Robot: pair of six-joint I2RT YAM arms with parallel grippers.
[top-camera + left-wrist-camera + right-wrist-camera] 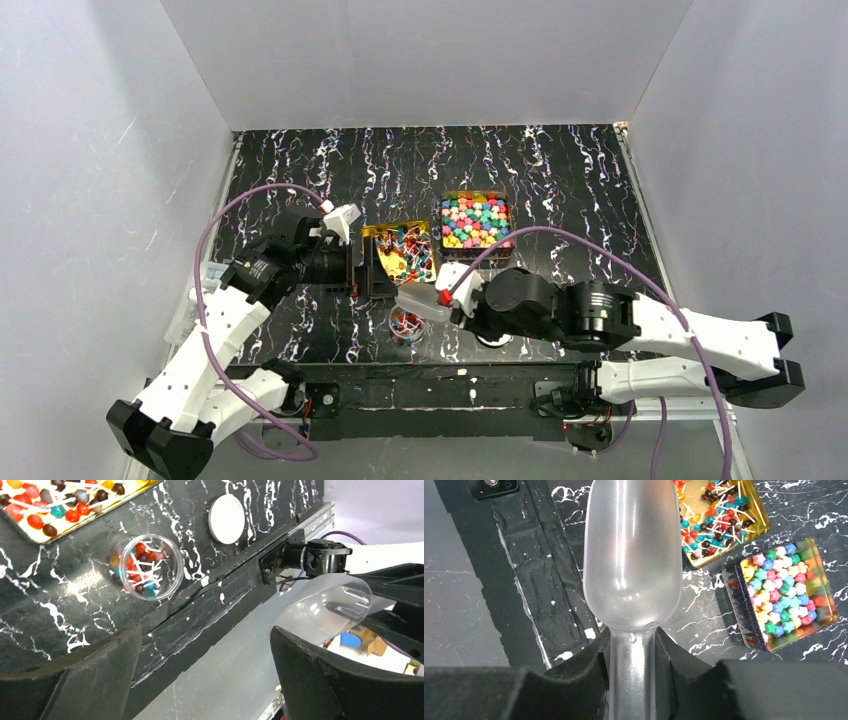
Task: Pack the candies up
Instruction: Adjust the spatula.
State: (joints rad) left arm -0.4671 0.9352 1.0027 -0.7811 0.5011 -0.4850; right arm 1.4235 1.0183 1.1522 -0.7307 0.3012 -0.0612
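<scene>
Small red, blue and dark candies [410,252] with white sticks fill a square gold tin [760,513]. Star-shaped pink, green, blue and yellow candies [476,221] fill a second tin [824,611]. More candies [142,570] lie in a small round clear cup [407,325]. My right gripper [632,680] is shut on the handle of a translucent scoop [632,555], whose bowl looks empty and hovers just above the cup in the top view. My left gripper [358,272] stands open and empty beside the stick-candy tin, its fingers [75,680] wide apart.
A round white lid [226,519] lies on the black marbled table [560,180] near its front edge, partly under my right arm [560,310] in the top view. White walls close in the table on three sides.
</scene>
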